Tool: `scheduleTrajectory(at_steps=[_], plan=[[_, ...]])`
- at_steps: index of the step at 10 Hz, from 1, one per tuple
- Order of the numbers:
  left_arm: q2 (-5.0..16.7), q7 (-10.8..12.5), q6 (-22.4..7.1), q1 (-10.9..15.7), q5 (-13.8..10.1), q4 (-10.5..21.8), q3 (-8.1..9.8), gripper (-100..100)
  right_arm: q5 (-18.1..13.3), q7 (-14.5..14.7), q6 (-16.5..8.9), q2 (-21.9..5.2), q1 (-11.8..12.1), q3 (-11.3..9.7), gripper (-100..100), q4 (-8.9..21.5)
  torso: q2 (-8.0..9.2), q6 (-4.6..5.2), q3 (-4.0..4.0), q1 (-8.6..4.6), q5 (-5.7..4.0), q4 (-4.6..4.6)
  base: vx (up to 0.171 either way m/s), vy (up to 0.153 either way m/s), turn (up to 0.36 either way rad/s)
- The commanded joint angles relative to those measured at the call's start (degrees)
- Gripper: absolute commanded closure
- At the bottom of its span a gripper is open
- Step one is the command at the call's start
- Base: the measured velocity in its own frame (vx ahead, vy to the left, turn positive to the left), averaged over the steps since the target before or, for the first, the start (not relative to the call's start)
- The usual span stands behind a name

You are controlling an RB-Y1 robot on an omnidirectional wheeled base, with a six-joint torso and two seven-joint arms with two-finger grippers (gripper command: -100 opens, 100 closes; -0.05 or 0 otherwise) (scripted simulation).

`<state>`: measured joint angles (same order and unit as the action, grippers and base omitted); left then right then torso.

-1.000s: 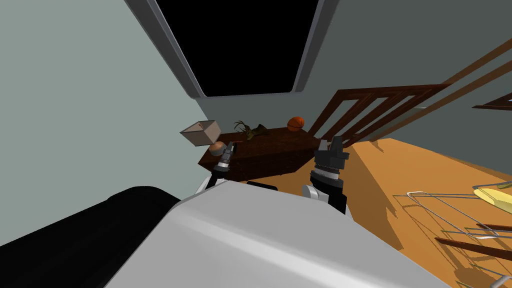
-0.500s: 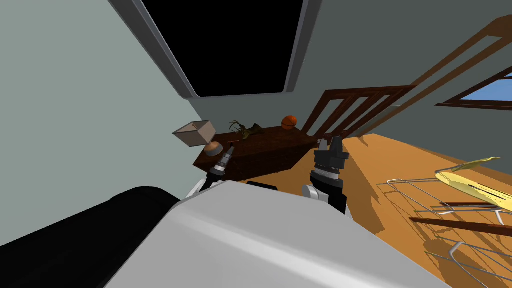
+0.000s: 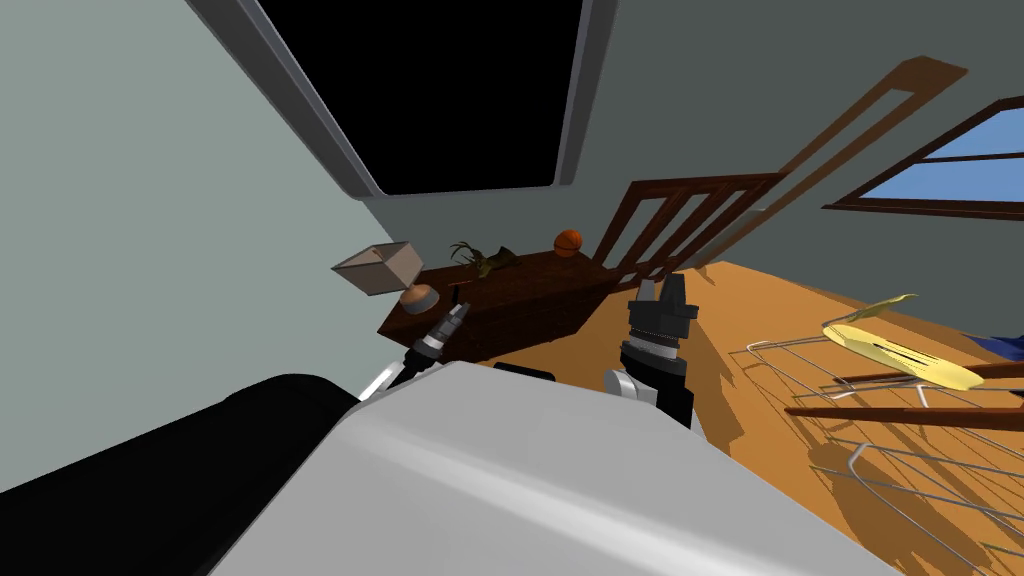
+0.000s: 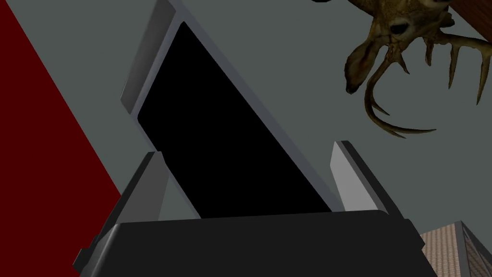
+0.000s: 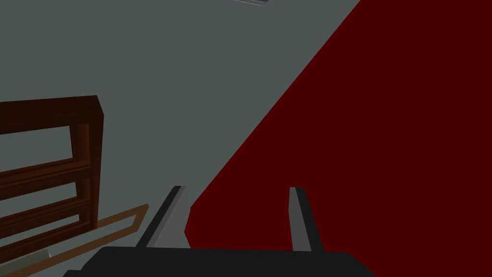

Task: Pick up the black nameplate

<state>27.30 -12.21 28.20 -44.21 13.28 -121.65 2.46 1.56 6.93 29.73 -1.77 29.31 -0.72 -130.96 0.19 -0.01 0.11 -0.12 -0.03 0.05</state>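
Left tool [image 4: 250, 150]: blades apart, nothing between them, at the near edge of the dark wooden tabletop [image 3: 530, 290], near the antlered deer figure [image 4: 399, 43] and the tan-shaded lamp [image 3: 385, 268]. Right tool [image 5: 235, 190]: blades apart, empty, off the tabletop's end above the orange floor [image 3: 800, 310]. Black nameplate: cannot be picked out on the tabletop, which also carries an orange ball [image 3: 568, 241].
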Motion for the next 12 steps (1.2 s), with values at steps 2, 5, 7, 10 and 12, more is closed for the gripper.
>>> scheduleTrajectory(at_steps=[2,5,7,10,12], plan=[[3.74,-1.32,0.99,-1.82,2.0,1.01,0.91,-100,0.0,0.0,0.0,0.0,-0.01,0.0,0,0.0,0.04,0.02,0.02,-0.03,-0.01,0.0,-0.045,-0.05,-0.117],[8.87,-4.04,2.52,-4.87,5.89,3.0,2.36,-100,0.0,0.0,0.0,0.0,0.0,0.0,0,0.0,-0.02,-0.01,-0.01,0.02,0.01,0.0,-0.035,-0.044,-0.132],[12.27,-5.55,3.29,-6.37,7.96,4.14,3.1,-100,0.0,0.0,0.0,0.0,0.0,0.0,0,0.0,-0.02,-0.01,-0.01,0.06,0.01,0.0,-0.04,-0.038,-0.122],[16.59,-7.17,4.08,-7.84,10.09,5.35,3.84,-100,0.0,0.0,0.0,0.0,0.0,0.0,0,0.0,-0.02,0.02,-0.01,0.02,0.0,0.0,-0.028,-0.039,-0.119],[19.92,-8.88,4.87,-9.26,12.29,6.64,4.6,-100,0.0,0.0,0.0,0.0,0.0,0.0,0,0.0,-0.04,0.02,-0.02,0.07,0.01,-0.01,-0.029,-0.03,-0.131]])
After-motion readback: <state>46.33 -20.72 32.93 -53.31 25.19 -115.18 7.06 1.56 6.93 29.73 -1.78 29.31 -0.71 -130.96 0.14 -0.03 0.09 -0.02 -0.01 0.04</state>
